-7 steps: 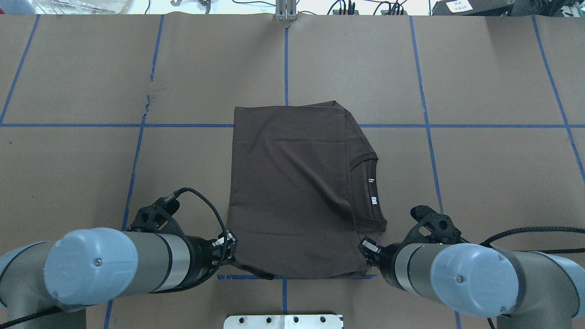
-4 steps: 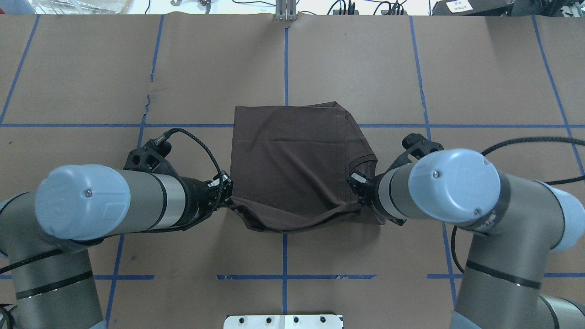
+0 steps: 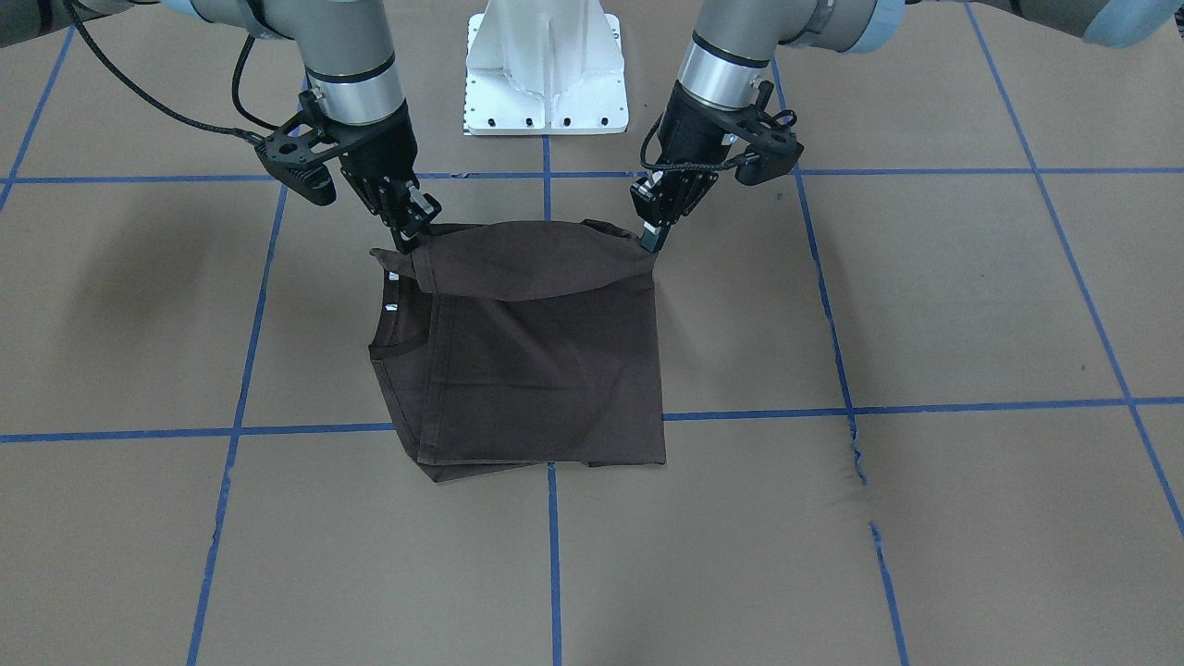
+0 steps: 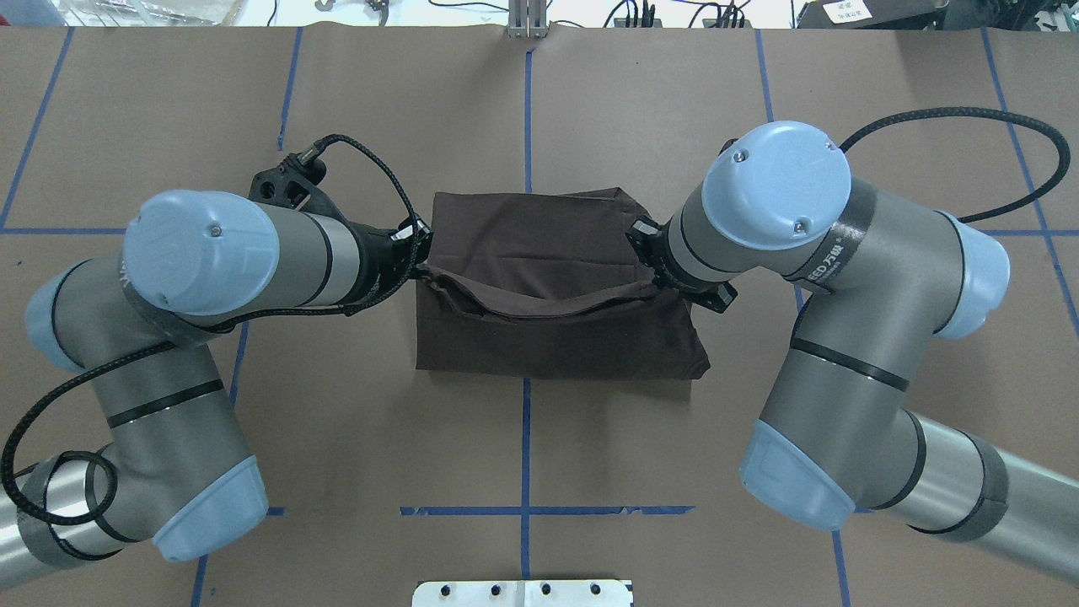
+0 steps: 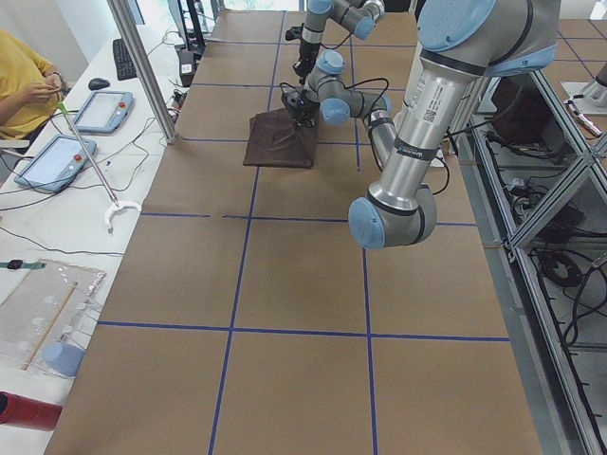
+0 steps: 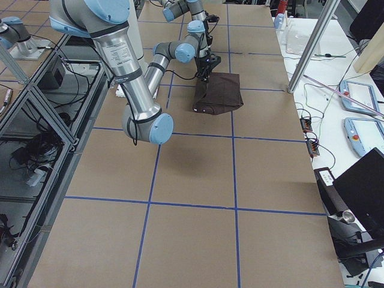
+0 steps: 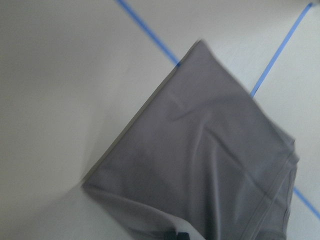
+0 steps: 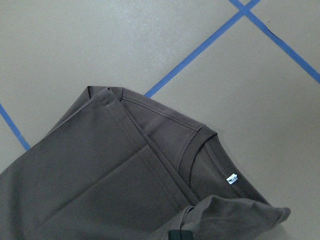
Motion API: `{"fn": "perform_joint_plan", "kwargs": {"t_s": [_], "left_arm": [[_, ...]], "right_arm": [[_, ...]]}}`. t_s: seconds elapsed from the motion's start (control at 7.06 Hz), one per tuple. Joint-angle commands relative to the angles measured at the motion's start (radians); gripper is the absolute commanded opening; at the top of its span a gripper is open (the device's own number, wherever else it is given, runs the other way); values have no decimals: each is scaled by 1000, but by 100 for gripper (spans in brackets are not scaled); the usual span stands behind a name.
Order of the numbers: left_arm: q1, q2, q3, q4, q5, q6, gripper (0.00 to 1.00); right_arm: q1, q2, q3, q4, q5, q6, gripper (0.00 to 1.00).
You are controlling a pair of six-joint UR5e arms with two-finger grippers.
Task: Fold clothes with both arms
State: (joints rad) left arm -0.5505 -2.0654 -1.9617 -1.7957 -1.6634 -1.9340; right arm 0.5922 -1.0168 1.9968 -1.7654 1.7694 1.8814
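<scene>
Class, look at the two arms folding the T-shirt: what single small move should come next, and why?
Probably carry the lifted edge forward and lower it onto the far edge. The left gripper and right gripper each pinch a corner of the T-shirt; the held edge sags between them above the cloth, and the far edge lies uncovered.

Worktop [image 4: 337, 110]: flat, covered in brown paper, marked into large squares by blue tape lines [image 4: 527, 110]; a small tear in the paper [image 4: 272, 187] runs along one line. Aluminium post [image 5: 142, 71]: upright, at the worktop's long edge on the operators' side. White side bench [image 5: 57, 237]: along that same edge, bearing a blue-rimmed tablet [image 5: 55, 161], a black keyboard [image 5: 123, 57] and loose cables; a person in yellow [image 5: 24, 81] sits at it. Open metal frame [image 5: 545, 246]: below the opposite long edge, cables inside. Light: even, with soft shadows.
</scene>
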Motion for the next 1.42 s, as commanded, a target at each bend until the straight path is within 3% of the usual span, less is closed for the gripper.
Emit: {"fn": "perform_joint_plan", "kwargs": {"t_s": [0.0, 0.42, 0.71, 0.85, 0.99, 1.13, 1.27], "left_arm": [[-17, -15, 29, -17, 2, 9, 0], [-39, -62, 150, -78, 7, 10, 0], [-61, -96, 321, -186, 8, 106, 6], [-110, -120, 421, -239, 22, 172, 26], [-165, -171, 596, -352, 22, 258, 65], [-202, -170, 619, -417, 10, 266, 100], [-210, -165, 556, -409, 2, 267, 100]], "right_arm": [[18, 6, -19, 0, 1, -22, 0], [44, 47, -97, 7, 1, -97, 0], [84, 76, -314, 255, 4, -139, 0], [113, 154, -516, 350, 8, -224, 33], [174, 288, -811, 470, 10, -390, 99], [266, 317, -861, 497, 90, -550, 100], [362, 296, -849, 497, 274, -588, 100]]}}
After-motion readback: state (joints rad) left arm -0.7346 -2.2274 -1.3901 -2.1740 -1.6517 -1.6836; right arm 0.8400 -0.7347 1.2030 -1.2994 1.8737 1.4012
